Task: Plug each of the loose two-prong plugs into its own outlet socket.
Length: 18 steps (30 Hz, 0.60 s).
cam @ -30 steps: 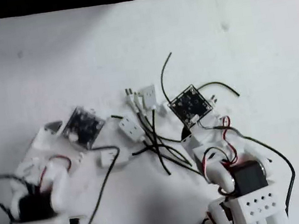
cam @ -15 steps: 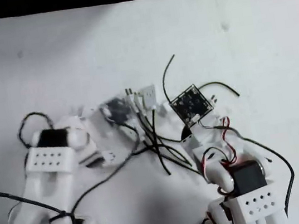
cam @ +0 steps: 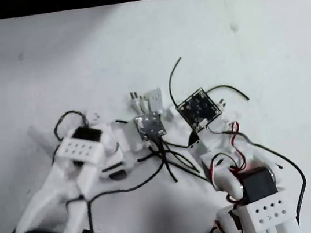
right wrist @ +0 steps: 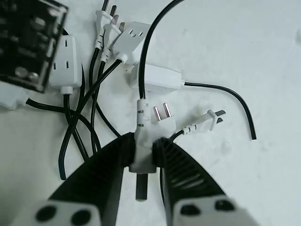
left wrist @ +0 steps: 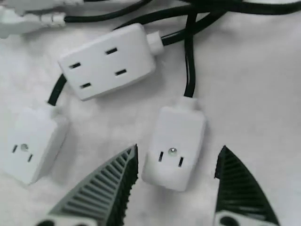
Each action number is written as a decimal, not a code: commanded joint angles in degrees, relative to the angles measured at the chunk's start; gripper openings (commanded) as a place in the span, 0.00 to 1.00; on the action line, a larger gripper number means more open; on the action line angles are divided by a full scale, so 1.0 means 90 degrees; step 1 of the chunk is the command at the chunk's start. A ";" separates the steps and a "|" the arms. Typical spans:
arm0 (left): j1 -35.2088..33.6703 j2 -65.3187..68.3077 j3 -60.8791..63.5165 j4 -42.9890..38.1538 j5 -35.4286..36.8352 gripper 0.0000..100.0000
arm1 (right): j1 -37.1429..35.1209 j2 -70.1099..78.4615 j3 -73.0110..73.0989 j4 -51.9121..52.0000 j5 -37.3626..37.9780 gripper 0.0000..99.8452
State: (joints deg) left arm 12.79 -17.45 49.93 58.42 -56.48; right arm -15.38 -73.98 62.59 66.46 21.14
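Within the right gripper [right wrist: 144, 145], a two-prong plug [right wrist: 149, 129] sits clamped.

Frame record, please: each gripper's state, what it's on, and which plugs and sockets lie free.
left gripper: open, fingers either side of single socket
right gripper: shut on plug, prongs clear of the fingers
loose plug: lying beside the held one
double socket: slots empty
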 commanded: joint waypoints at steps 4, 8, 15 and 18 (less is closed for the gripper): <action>0.0073 0.1578 -0.0987 0.0020 0.0098 0.15 | 0.0093 -0.0093 -0.0029 -0.0073 -0.0020 0.02; 0.0034 0.1578 -0.1035 0.0098 0.0098 0.01 | 0.0288 -0.0093 -0.0029 -0.0073 -0.0010 0.02; -0.0581 0.0786 -0.1074 0.0674 0.0322 0.02 | 0.0366 -0.0093 -0.0029 -0.0083 -0.0010 0.02; -0.0816 -0.0034 -0.1280 0.1299 0.0322 0.02 | 0.0366 -0.0093 -0.0029 -0.0083 -0.0010 0.02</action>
State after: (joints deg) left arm 8.75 -7.34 42.73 64.04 -54.46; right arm -12.57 -73.98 62.59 66.46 21.14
